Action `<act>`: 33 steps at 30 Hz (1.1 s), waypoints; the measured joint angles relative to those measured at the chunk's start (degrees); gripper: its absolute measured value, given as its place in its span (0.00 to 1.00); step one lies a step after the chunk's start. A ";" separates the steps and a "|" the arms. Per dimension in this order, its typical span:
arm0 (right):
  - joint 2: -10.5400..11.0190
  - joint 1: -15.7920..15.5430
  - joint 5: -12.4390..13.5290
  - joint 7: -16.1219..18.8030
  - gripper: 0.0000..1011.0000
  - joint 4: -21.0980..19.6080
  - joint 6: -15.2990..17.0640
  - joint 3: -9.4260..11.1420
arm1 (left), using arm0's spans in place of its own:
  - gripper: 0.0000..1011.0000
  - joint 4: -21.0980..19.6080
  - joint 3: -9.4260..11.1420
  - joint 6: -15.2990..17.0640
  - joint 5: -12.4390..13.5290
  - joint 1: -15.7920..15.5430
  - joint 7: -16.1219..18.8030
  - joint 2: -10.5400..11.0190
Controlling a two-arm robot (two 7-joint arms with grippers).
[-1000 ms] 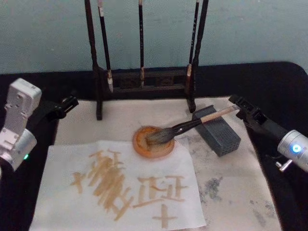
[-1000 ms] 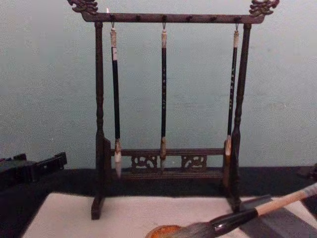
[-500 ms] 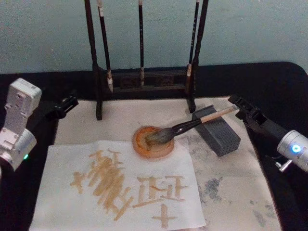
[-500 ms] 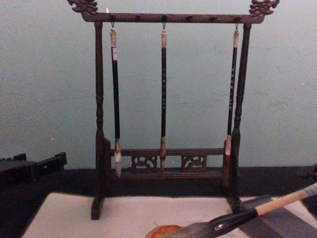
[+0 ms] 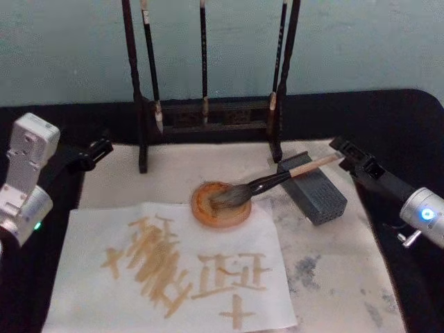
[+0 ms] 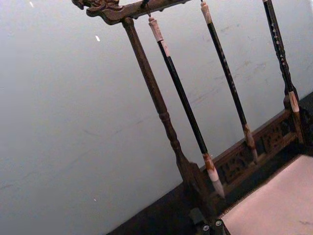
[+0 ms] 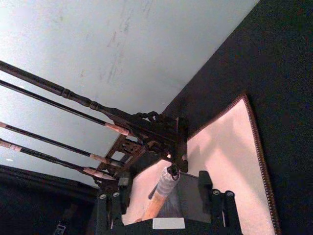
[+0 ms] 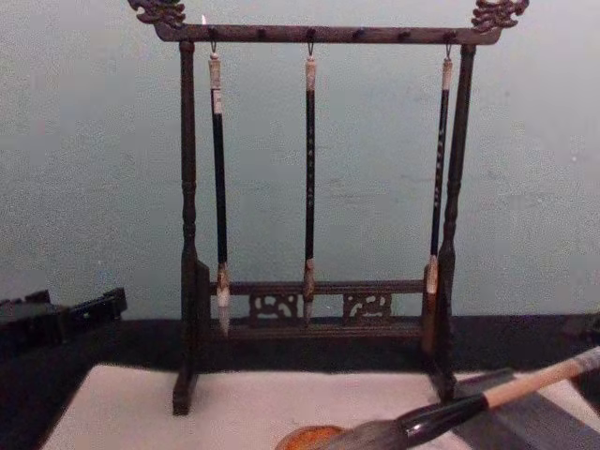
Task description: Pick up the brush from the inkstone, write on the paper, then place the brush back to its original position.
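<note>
- My right gripper (image 5: 343, 149) is sitting spread around the brush's (image 5: 267, 182) handle end, not pinching.
- Bristles are resting ahead on the inkstone (image 5: 207, 214).
- Paper (image 5: 270, 298) is showing writing, but I'm judging my pick-up and writing are still to come.
- Left gripper (image 5: 97, 148) is idling far left.

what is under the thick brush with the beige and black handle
The brush has its bristle head in a round orange dish and its handle over a dark grey block. The dish floor beneath the bristles is hidden.

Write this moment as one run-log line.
brush: bristles in orange dish, handle on grey block | right gripper: open around handle end | left gripper: parked left | paper: written on
</note>
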 joint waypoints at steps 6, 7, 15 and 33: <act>0.00 -0.02 -0.02 0.00 0.75 -0.03 -0.02 0.04 | 0.99 0.00 0.00 0.00 0.00 0.00 0.00 0.00; 0.00 -0.03 -0.03 0.00 0.72 -0.04 -0.02 0.04 | 0.99 0.00 0.00 0.00 0.00 0.00 0.01 0.00; 0.00 -0.03 -0.07 0.01 0.47 -0.04 -0.02 0.05 | 0.99 0.00 0.00 0.00 0.00 0.00 0.00 0.00; 0.00 -0.03 -0.08 0.05 0.20 -0.05 -0.02 0.04 | 0.99 0.00 0.00 0.00 0.00 0.00 0.00 0.00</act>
